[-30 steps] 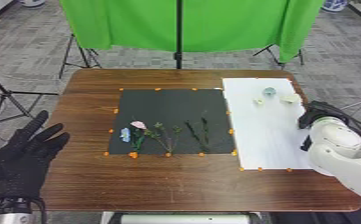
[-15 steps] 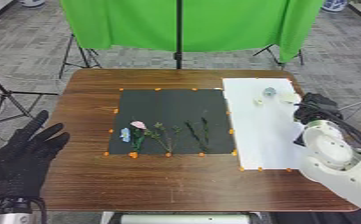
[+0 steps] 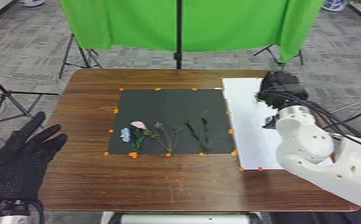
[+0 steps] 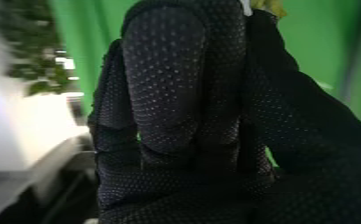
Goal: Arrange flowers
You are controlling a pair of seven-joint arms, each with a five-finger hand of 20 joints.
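One flower (image 4: 272, 6) is pinched in my right hand (image 3: 283, 84), now swung inward, paper (image 3: 255, 142) beneath; placing looks next.

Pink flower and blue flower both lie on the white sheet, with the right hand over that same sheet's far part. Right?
Wrong sheet: the head view shows the pink flower and blue flower on the black sheet. The rest stands.

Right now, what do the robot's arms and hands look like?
Right arm: white, rounded segments, loose black cables along it. Left arm: white, black cable at the wrist. Left hand and right hand: black fabric gloves; the right's carries rows of small pale dots.
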